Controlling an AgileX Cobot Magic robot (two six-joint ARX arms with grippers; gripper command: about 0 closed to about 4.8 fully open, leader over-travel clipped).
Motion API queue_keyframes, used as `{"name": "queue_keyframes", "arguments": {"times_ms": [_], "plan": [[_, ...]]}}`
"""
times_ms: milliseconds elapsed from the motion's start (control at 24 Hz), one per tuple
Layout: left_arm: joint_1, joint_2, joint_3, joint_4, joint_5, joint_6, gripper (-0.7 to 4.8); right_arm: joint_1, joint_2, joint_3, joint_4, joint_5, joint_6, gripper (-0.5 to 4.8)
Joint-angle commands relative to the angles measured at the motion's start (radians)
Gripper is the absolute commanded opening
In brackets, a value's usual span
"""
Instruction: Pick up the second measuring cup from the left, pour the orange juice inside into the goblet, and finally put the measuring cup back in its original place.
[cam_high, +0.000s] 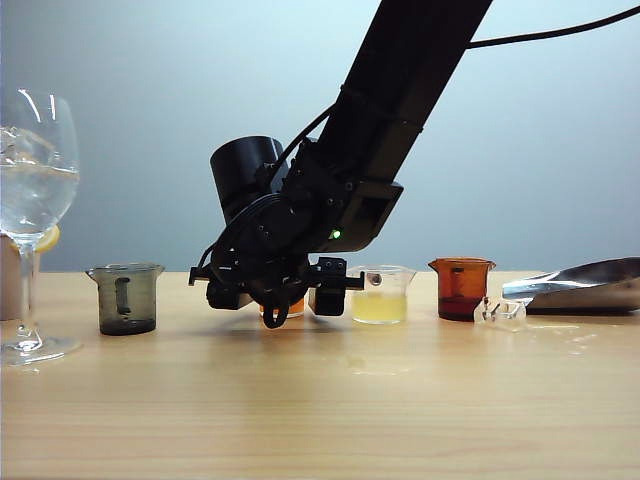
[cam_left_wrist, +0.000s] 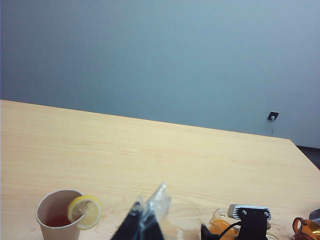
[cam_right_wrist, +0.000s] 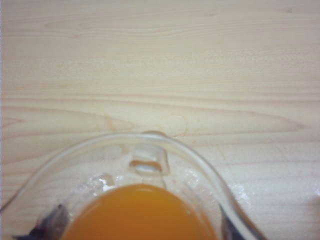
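The second measuring cup (cam_high: 296, 306) stands on the table (cam_high: 320, 400), mostly hidden behind my right gripper (cam_high: 283, 300). From the right wrist its flared rim and pour lip (cam_right_wrist: 150, 162) show, with opaque orange juice (cam_right_wrist: 137, 215) inside. Dark fingertips (cam_right_wrist: 50, 225) press against its walls on both sides, so my right gripper (cam_right_wrist: 139, 231) is shut on the cup. The tall goblet (cam_high: 35, 200) stands at the far left. My left gripper (cam_left_wrist: 145, 222) is away from all this, its fingers together with nothing held, and does not show in the exterior view.
A smoky grey cup (cam_high: 125, 298) stands left of the held cup. A pale yellow cup (cam_high: 380, 295), an amber cup (cam_high: 461, 288), a small clear piece (cam_high: 498, 314) and a silver scoop (cam_high: 585, 285) lie to the right. A paper cup with a lemon slice (cam_left_wrist: 60, 220) sits behind the goblet.
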Motion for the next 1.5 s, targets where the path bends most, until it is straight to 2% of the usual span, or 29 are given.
{"name": "queue_keyframes", "arguments": {"times_ms": [42,167,333,500,583,1499], "plan": [[0.000,0.000,0.006,0.013,0.003,0.001,-0.06,-0.001,-0.001,0.003,0.007,-0.013,0.001,2.86],[0.000,0.000,0.006,0.013,0.003,0.001,-0.06,-0.002,-0.001,0.003,0.007,-0.030,0.001,1.78],[0.000,0.000,0.006,0.013,0.003,0.001,-0.06,-0.002,-0.001,0.003,0.006,-0.029,0.001,1.39],[0.000,0.000,0.006,0.013,0.003,0.002,-0.06,-0.002,-0.001,0.003,0.007,-0.029,0.000,0.33],[0.000,0.000,0.006,0.011,0.003,0.002,-0.06,-0.001,-0.001,0.003,0.007,-0.029,0.000,0.02],[0.001,0.000,0.006,-0.002,-0.002,0.009,-0.06,0.041,-0.086,0.004,0.057,-0.049,-0.132,-0.01]]}}
